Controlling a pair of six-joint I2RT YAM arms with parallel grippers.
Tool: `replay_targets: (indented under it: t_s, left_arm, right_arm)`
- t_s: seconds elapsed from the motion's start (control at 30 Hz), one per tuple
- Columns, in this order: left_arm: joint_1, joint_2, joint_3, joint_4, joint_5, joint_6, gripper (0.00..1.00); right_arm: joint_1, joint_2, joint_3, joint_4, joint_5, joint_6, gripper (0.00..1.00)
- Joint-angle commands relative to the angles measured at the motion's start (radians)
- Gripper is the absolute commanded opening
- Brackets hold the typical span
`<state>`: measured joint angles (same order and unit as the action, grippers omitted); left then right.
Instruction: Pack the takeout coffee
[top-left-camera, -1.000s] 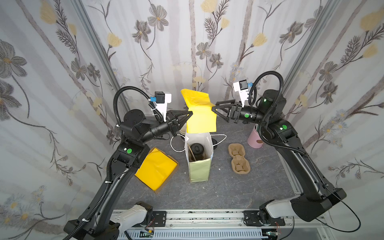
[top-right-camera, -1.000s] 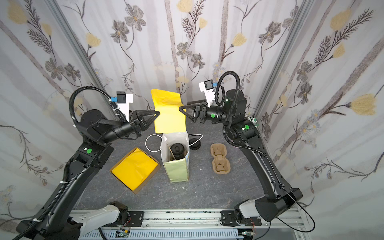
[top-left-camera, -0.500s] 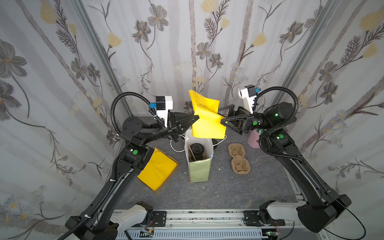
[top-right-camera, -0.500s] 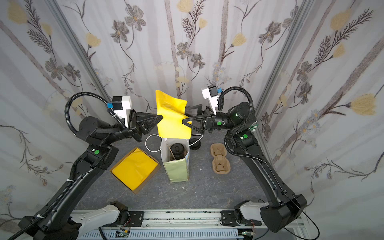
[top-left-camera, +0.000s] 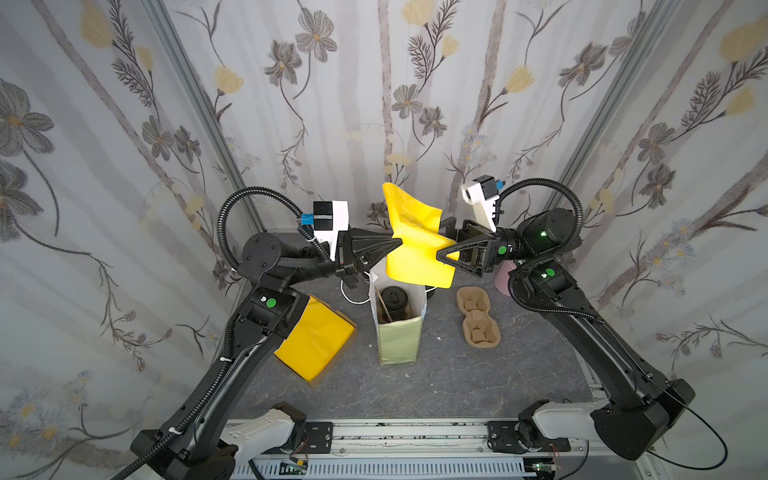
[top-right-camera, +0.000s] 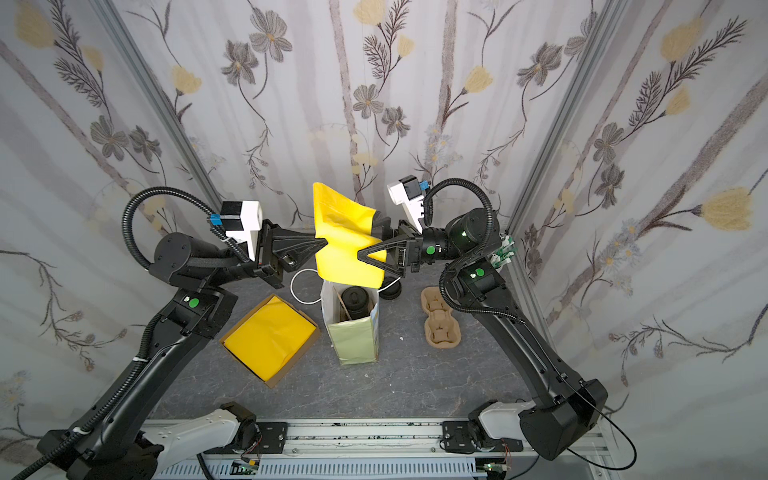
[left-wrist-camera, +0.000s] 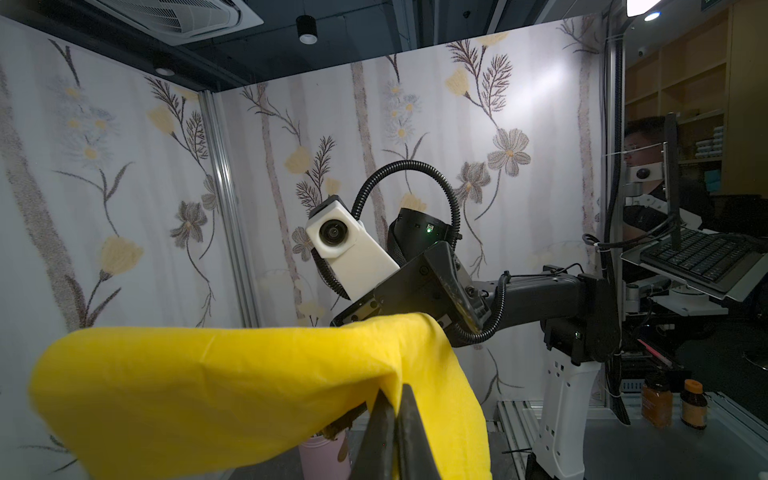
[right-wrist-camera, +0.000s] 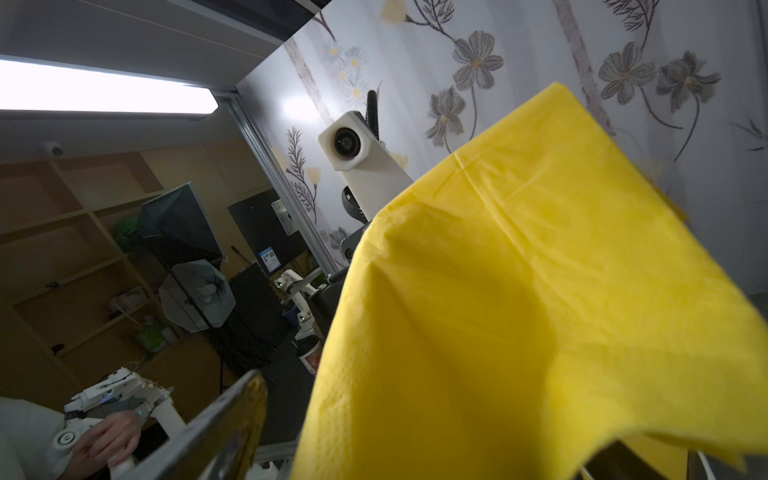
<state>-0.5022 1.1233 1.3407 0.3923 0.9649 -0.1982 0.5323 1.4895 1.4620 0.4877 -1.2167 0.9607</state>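
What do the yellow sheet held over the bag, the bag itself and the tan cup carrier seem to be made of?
The yellow sheet is likely tissue paper or a napkin: matte, limp, with fold creases and fine embossing. The bag looks like paper: pale green, matte, with crisp folded edges. The cup carrier is probably moulded pulp: tan, rough and dull.

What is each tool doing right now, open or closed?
Left tool: closed, pinching the yellow napkin.
Right tool: open, its jaws either side of the napkin, not gripping.

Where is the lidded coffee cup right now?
In both top views the coffee cup stands inside the open paper bag at mid-table, under the yellow napkin that the left gripper pinches.
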Motion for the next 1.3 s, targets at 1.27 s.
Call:
replay_targets:
  t_s: [1.27]
  left_arm:
    - [-0.006, -0.02, -0.072, 0.042, -0.026, 0.077, 0.0]
  right_arm:
    - [-0.045, 0.262, 0.052, 1.292, -0.064, 1.135, 0.78]
